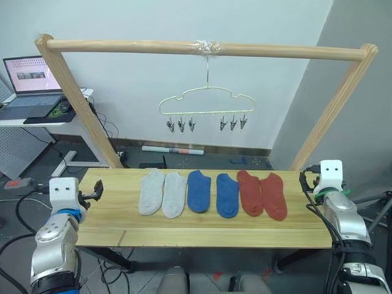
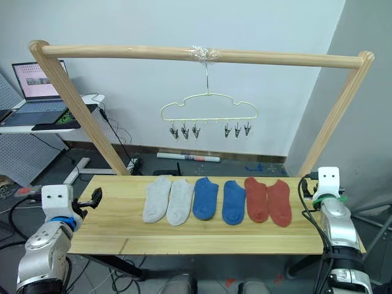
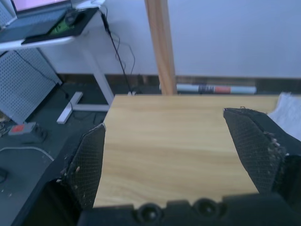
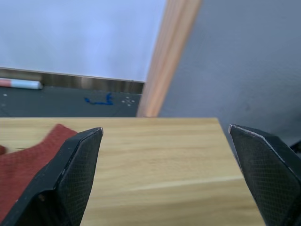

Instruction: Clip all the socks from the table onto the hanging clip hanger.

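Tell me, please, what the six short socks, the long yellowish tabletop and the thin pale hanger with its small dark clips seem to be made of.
The six short socks look like soft matte knit fabric, lying limp and flat. The long yellowish tabletop seems light wood with a smooth finish: grain and plank seams show. The thin pale hanger looks like coated wire; its small dark clips are probably metal.

Left gripper at 9 o'clock, fingers spread wide, nothing held. Right gripper at 3 o'clock, likewise wide apart and empty.
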`<state>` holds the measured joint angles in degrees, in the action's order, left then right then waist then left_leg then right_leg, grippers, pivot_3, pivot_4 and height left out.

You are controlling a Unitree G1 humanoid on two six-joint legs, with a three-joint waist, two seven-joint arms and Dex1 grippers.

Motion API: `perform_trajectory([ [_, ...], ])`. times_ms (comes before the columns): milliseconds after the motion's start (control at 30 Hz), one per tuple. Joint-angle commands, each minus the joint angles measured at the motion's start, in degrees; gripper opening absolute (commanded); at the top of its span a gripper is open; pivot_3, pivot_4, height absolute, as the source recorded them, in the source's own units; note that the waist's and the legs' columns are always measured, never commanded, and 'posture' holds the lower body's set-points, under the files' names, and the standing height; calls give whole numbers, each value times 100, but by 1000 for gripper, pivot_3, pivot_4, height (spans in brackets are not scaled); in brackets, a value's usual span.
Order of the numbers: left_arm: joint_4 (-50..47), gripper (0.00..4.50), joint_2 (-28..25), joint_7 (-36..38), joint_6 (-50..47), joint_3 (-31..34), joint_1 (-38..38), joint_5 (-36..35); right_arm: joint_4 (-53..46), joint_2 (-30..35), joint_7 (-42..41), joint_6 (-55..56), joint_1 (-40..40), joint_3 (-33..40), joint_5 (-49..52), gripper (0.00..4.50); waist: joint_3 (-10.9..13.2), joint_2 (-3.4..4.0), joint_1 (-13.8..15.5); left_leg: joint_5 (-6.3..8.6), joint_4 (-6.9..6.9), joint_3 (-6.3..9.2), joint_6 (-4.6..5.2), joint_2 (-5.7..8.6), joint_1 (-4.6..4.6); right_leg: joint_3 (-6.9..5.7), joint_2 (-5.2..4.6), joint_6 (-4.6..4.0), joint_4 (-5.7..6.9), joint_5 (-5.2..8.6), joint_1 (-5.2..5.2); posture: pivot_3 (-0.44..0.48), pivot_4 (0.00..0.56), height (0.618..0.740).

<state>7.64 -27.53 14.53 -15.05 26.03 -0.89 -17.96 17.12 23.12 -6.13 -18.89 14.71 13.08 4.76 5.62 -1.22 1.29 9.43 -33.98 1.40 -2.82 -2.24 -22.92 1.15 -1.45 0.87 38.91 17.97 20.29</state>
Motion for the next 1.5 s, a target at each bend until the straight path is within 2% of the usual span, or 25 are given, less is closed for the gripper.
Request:
perform_trajectory([
  [33, -986, 4446, -9, 177, -153, 46, 5, -333, -626, 44, -329, -48, 250, -77, 178, 4500, 57, 4, 1, 0, 0, -2, 0, -25, -3, 0, 3, 0, 0, 0, 3, 116, 107, 740],
  [167, -1664, 4446, -5, 377, -276, -111, -72, -527, -1152, 72, -892, -208, 399, -264, 443, 4500, 181, 2, 3, 3, 1, -7, -4, -33, -6, 2, 19, -1, 0, 0, 9, 112, 131, 740],
  [267, -2127, 3879, 135, 389, -453, -435, -400, -683, -1783, 152, -2043, -504, 675, -485, 1203, 4500, 313, 1, 2, 6, 3, -5, -9, -37, -11, 0, 27, -1, 1, 0, 14, 107, 151, 740],
  [400, -2246, 2668, 153, 459, -635, -942, -767, -505, -2575, 118, -3124, -934, 834, -829, 2102, 4500, 387, -1, -1, 6, 2, -8, -10, -35, -31, -6, 35, 31, 1, -18, 26, 89, 174, 740],
  [467, -2139, 2668, 190, 473, -608, -1194, -1034, -389, -2799, 26, -3385, -1055, 979, -1002, 2372, 4500, 398, -14, 0, 13, 2, -4, -17, -37, -57, -9, 40, 36, -1, -18, 51, 81, 185, 740],
  [533, -1964, 2668, 247, 480, -568, -1328, -1287, -329, -2937, -127, -3499, -1152, 1145, -1154, 2584, 4500, 449, -31, 0, 14, 2, 2, -18, -39, -106, -14, 48, 37, 6, -22, 104, 69, 194, 740],
  [900, -852, 2668, 790, 378, 169, -1530, -2259, 51, -2879, -757, -3622, -937, 1712, -1764, 2511, 4500, 641, -42, -28, 16, 2, 6, -22, -43, -130, -27, 54, 29, 6, -39, 126, 46, 221, 740],
  [967, -722, 2325, 842, 410, 261, -1545, -2345, 80, -2851, -813, -3602, -914, 1761, -1788, 2476, 4500, 654, -43, -37, 15, 1, 6, -22, -43, -136, -27, 54, 33, 6, -42, 130, 43, 225, 740],
  [1067, -564, 1566, 887, 434, 318, -1577, -2461, 117, -2843, -866, -3589, -907, 1798, -1802, 2445, 4500, 666, -42, -49, 15, 1, 6, -22, -42, -151, -26, 53, 43, 6, -50, 146, 34, 232, 740],
  [1500, 497, 1566, 1065, 504, 857, -1595, -3209, 243, -2940, -980, -3624, -1043, 2006, -1823, 2575, 4500, 768, -54, -127, 14, -3, 7, -23, -41, -181, -29, 53, 50, 9, -56, 176, 11, 244, 740],
])
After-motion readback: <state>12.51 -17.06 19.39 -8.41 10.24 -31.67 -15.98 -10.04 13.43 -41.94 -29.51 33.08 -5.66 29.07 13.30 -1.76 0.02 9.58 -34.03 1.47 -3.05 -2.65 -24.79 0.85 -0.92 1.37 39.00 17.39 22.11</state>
